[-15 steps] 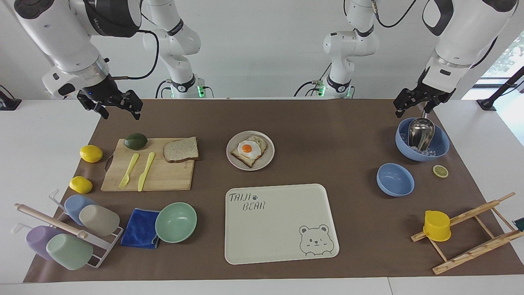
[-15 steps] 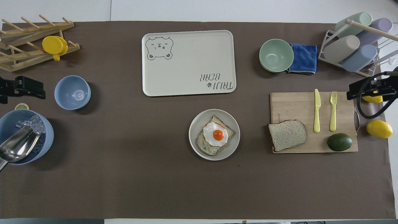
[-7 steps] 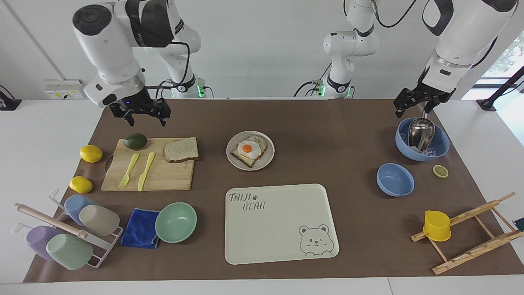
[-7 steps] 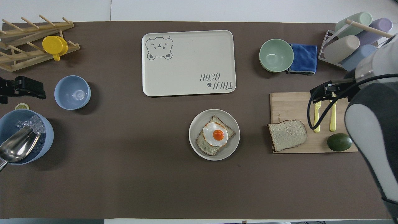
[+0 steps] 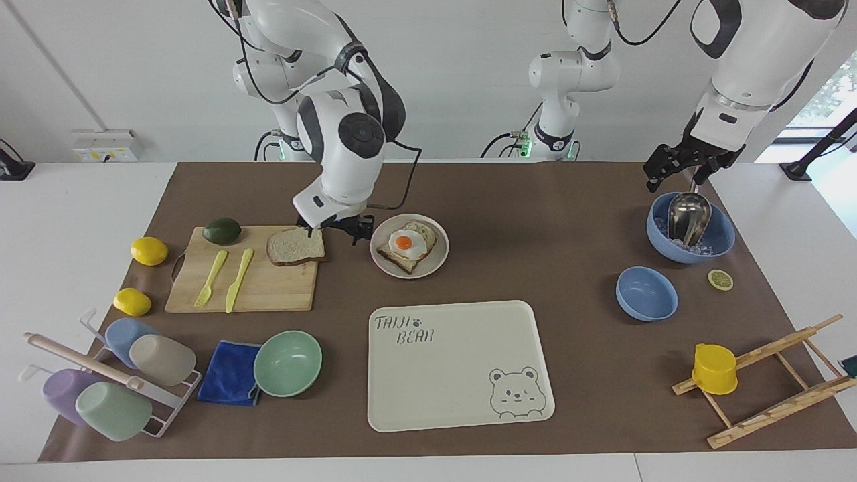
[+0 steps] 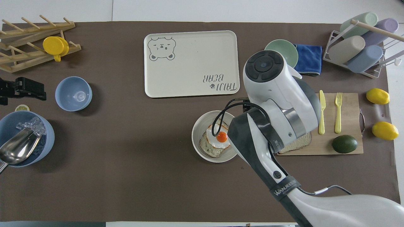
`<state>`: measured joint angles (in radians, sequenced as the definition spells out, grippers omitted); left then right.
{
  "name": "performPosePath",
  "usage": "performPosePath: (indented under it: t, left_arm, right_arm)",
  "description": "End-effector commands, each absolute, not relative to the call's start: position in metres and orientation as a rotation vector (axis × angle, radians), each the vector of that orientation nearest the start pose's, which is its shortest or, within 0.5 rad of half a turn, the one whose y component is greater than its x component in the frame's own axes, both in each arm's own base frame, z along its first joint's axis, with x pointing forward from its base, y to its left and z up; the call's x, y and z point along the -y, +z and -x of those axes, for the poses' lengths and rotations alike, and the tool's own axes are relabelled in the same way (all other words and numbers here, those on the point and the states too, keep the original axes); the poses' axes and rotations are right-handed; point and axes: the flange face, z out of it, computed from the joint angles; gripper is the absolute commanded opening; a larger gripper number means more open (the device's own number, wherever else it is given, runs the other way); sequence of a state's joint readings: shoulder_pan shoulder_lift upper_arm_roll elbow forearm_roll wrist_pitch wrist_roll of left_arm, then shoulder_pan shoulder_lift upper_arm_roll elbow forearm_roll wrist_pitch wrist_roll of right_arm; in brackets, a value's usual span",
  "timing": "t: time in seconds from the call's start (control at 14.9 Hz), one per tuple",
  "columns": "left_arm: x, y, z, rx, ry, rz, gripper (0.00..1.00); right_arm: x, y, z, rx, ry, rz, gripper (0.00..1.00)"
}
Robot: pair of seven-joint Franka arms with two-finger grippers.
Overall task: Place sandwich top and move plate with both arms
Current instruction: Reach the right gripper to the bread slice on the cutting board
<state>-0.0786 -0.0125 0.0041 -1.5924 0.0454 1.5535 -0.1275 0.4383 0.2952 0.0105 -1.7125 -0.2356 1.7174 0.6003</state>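
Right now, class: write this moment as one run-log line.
right gripper: open, over sandwich top edge | left gripper: open, waiting over ice bowl | plate: unmoved

Matt brown paper-like mat is covering the table; wooden cutting board is showing pale grain; metal scoop is gleaming glossy; blue cloth is looking soft; cream tray is appearing smooth, matt plastic

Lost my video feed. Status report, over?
Right gripper open, low over the sandwich top on the cutting board. Left gripper open, waiting above the ice bowl. Plate beside the board, nothing between.
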Motion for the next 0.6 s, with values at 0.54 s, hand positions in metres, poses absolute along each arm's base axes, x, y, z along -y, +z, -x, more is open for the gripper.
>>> performPosePath:
  t: [0.54]
  left_arm:
    - [0.037, 0.619, -0.543, 0.056, 0.017, 3.079, 1.00]
  right_arm:
    - [-0.238, 0.292, -0.526, -0.323, 0.306, 3.683, 1.00]
